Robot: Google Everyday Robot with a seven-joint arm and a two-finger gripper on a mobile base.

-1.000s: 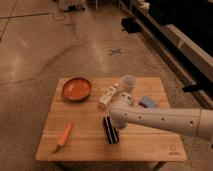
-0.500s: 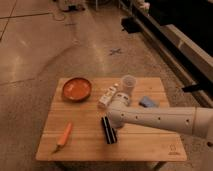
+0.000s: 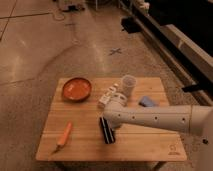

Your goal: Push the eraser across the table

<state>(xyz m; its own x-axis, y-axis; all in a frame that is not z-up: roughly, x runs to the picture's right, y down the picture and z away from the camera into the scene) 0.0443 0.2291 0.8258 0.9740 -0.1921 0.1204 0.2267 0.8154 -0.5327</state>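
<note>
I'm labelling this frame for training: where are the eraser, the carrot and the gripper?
eraser [image 3: 108, 132], camera view: middle of its black striped top.
carrot [image 3: 64, 134], camera view: mid-length of the orange body.
gripper [image 3: 106, 119], camera view: shut tip, right above the eraser's far end.

**Polished Floor, Dark Right Edge**

A pale, speckled floor [image 3: 35, 45], seemingly polished concrete, is seen throughout, brightened by soft glare at the upper left. A small dark cross mark [image 3: 115, 51] is set on it, and a faint curved line [image 3: 75, 47] is traced nearby. The right side is bounded by a long dark structure [image 3: 175, 42] with a paler band. Dim equipment [image 3: 70, 5] is stowed at the top, though it cannot be identified.
</note>
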